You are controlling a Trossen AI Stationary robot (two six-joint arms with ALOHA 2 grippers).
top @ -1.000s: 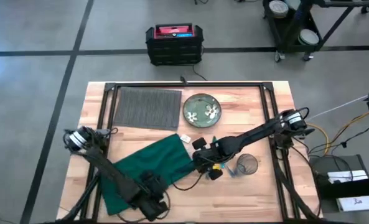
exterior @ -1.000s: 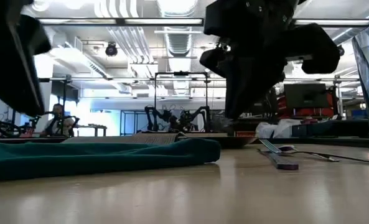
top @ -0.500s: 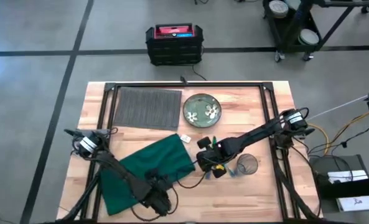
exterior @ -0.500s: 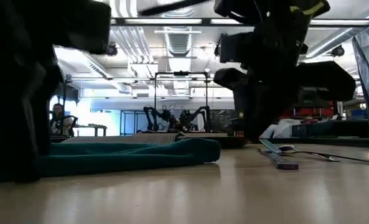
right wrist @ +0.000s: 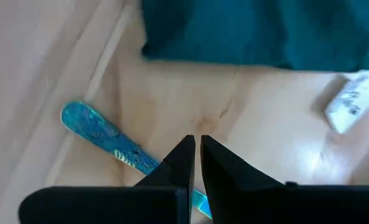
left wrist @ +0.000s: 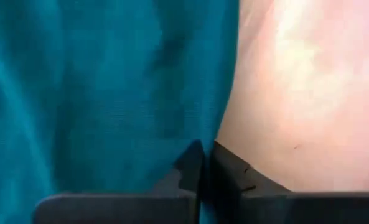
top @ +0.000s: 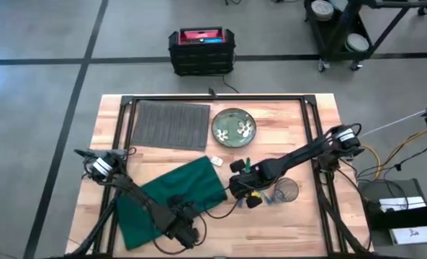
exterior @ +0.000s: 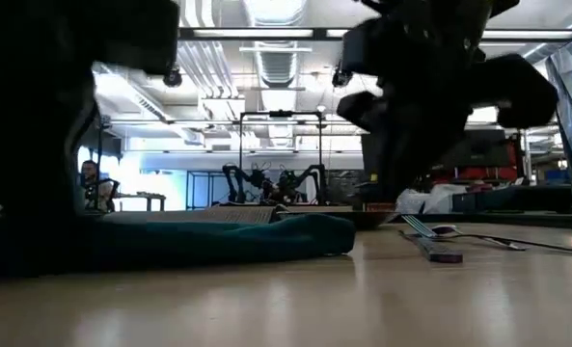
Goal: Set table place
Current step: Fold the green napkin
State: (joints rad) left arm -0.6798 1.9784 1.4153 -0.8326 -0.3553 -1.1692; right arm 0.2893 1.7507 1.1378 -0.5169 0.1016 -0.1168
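The dark green napkin (top: 173, 194) lies nearly flat on the table (top: 292, 223) at the near left. My left gripper (top: 186, 229) is down at the napkin's near right edge, its fingers (left wrist: 190, 171) shut. My right gripper (top: 246, 188) hangs shut over bare wood just right of the napkin, above a blue-handled utensil (right wrist: 106, 140); I see nothing between its fingers. The place, a grey ribbed placemat (top: 171, 124), lies flat at the far left. A green flowered plate (top: 233, 127) sits beside it on the wood. My left gripper is shut where the napkin's edge (left wrist: 224, 112) runs in between its fingertips. It comes from above, pointing down. One layer or several, I cannot tell. The napkin lies on the table, slack.
A clear glass (top: 288, 189) stands right of my right gripper. A fork and spoon (exterior: 430, 229) and a knife (exterior: 438, 253) lie nearby. A small white tag (top: 214, 160) lies by the napkin's far corner. The black frame rail (top: 217, 98) runs along the far edge.
My left gripper has gone a little toward the table's right edge along the napkin's near side, and the napkin's right end has shifted slightly to the right. My right gripper has moved a little toward the right and near edges.
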